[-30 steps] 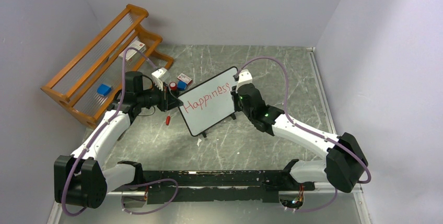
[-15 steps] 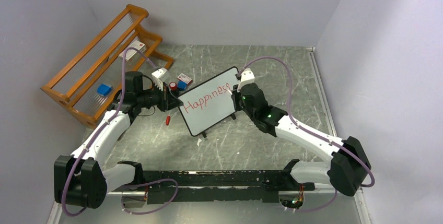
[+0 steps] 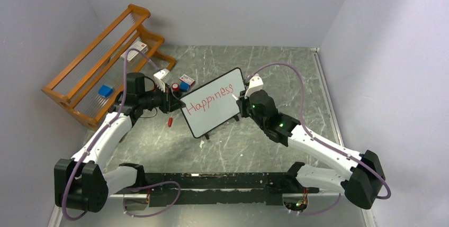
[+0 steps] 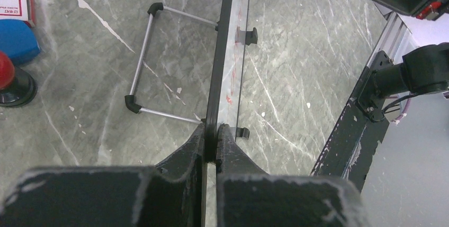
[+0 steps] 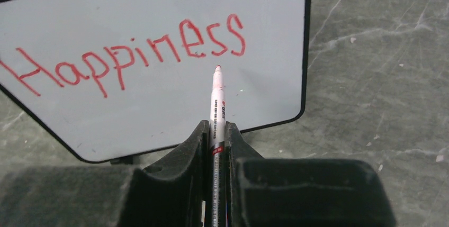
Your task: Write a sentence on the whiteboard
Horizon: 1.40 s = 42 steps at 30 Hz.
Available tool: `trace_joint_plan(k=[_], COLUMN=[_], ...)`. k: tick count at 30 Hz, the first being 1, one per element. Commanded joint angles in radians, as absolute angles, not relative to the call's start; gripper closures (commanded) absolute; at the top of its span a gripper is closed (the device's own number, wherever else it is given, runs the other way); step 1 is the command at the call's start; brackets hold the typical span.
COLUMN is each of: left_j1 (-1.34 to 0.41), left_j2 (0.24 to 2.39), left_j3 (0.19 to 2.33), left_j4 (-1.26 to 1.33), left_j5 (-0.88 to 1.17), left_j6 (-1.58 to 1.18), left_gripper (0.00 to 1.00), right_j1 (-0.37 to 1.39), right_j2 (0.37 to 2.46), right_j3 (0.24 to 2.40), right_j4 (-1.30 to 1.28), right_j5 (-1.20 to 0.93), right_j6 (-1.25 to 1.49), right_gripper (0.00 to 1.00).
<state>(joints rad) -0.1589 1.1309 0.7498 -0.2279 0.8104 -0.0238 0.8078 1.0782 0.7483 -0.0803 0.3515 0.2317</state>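
The whiteboard [image 3: 212, 109] stands tilted on its two black feet in the middle of the table, black-framed, with red lettering "Happiness" [image 3: 210, 98] across its upper half. My left gripper [image 3: 173, 102] is shut on the board's left edge; in the left wrist view the frame [image 4: 219, 73] runs edge-on between the fingers of this gripper [image 4: 210, 143]. My right gripper [image 3: 242, 101] hovers at the board's right edge, shut on a white marker [image 5: 216, 108]. The marker's red tip points just below the final "s" of the sentence [image 5: 132, 60], slightly in front of the whiteboard [image 5: 159, 105].
A wooden rack [image 3: 100, 68] stands at the back left with a blue block and a small box. Behind the board lie a red-capped item [image 3: 174, 87], a blue block [image 3: 183, 85] and a small box [image 3: 187, 80]. A red marker cap [image 3: 170, 121] lies left of the board.
The right arm has swung its elbow right and nearer, and its gripper with the marker has drawn slightly right and back from the board. The left arm and the board have not moved.
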Motion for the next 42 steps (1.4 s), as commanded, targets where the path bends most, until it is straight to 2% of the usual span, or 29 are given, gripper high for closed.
trace_joint_plan(k=[1,14,23,42], left_j1=[-0.16,-0.16,-0.16,-0.158], left_j2=[1.122,1.1,1.123,1.145], left_j3=[0.727,0.721,0.724,0.73], left_j4=[-0.316,-0.311,-0.315,-0.325], left_j5=[0.689,0.67,0.664,0.652], left_j6=[0.031,0.006,-0.036,-0.034], left_gripper=[0.95,0.95,0.95,0.95], right_j1=[0.861,1.125,1.28,1.339], right_j2=[1.046,1.066,1.215,1.424], right_j3=[0.735,0.684,0.722,0.859], right_j4=[-0.112,-0.11,-0.021,0.145], right_j5=[0.4,0.603,0.709,0.688], right_j6=[0.247,0.322,0.347,0.261], right_gripper=[1.0,1.0,1.0,1.0])
